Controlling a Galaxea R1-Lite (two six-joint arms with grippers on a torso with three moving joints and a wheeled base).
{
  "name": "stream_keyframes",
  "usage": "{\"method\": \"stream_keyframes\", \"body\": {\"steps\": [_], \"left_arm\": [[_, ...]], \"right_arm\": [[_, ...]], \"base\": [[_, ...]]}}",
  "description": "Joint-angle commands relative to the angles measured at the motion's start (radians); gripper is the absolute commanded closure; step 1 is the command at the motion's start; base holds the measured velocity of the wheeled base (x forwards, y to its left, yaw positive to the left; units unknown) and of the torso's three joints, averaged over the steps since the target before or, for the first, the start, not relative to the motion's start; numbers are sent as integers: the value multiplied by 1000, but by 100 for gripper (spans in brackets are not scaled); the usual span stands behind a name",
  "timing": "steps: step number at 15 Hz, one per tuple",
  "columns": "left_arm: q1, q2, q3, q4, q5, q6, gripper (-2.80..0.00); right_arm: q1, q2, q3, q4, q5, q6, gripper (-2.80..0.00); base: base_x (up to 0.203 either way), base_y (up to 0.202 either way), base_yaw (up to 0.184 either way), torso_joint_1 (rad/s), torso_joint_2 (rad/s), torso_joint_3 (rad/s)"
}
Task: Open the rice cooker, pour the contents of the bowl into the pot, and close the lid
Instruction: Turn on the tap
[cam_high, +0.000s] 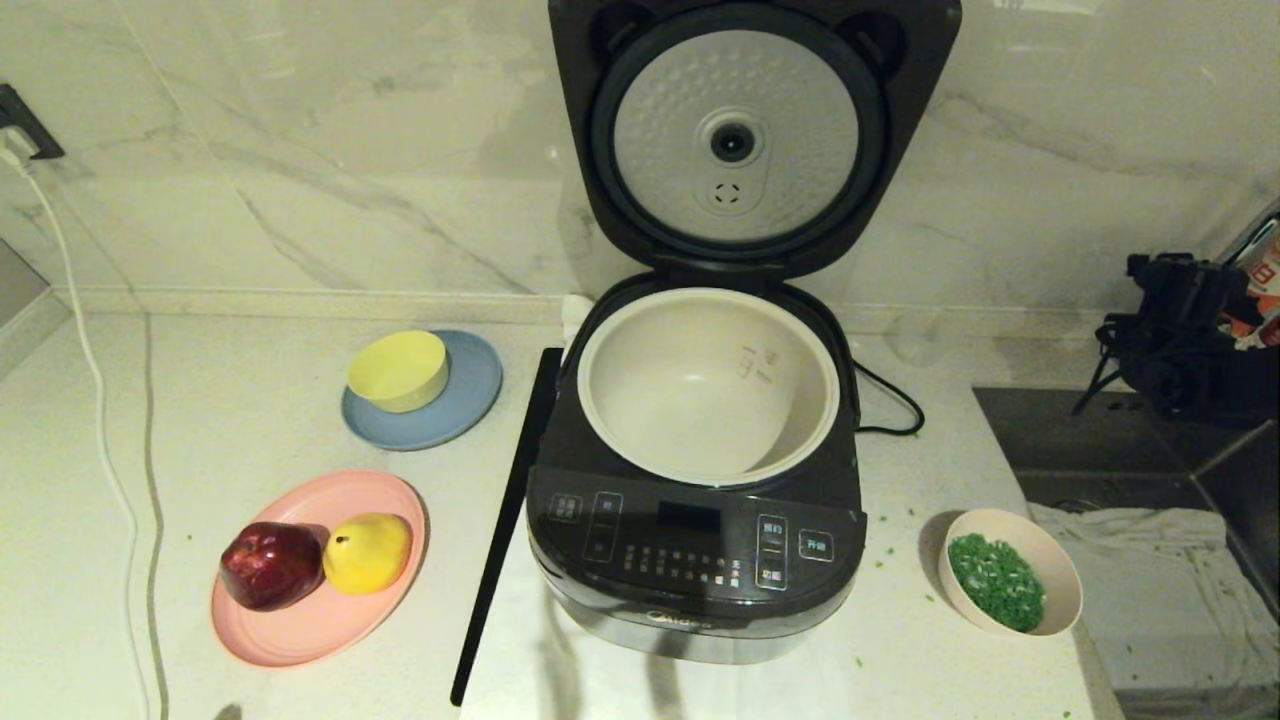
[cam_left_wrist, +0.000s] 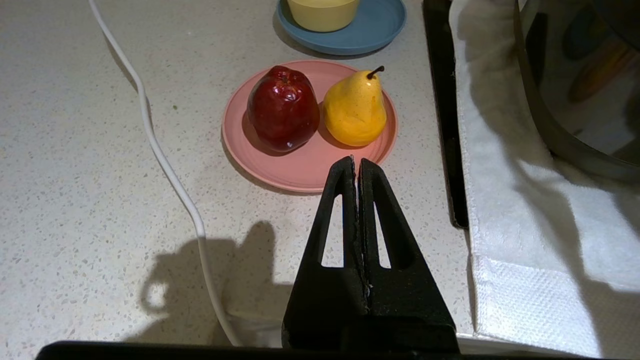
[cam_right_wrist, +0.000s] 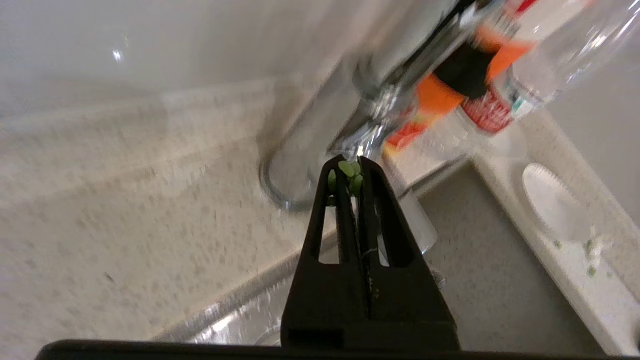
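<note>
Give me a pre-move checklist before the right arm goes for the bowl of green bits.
1. Lid open: ok, it stands upright behind the pot.
2. Pot ready to receive: ok, seated in the rice cooker and looks empty.
3. Bowl reachable: ok, on the counter right of the cooker, with the contents still inside.
4. Right gripper ready to grasp: not ok, it is shut, with green bits stuck at its tips, and is over by the sink tap rather than at the bowl.
5. Left gripper clear of the work: ok, shut and parked near the pink plate.
6. Spillage: not ok, stray green bits lie around the bowl.
</note>
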Motion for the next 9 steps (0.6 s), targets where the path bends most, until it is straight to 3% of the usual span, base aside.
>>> {"method": "stream_keyframes", "body": {"steps": [1,9], "left_arm": [[1,1,9,-1,-1,-1,0],[1,1,9,-1,1,0,0]], "right_arm": [[-1,-18,19,-5,-5,-1,0],[-2,-58,83,-11,-5,0,0]], "base": [[0,0,0,0,0,0],[0,0,0,0,0,0]]}}
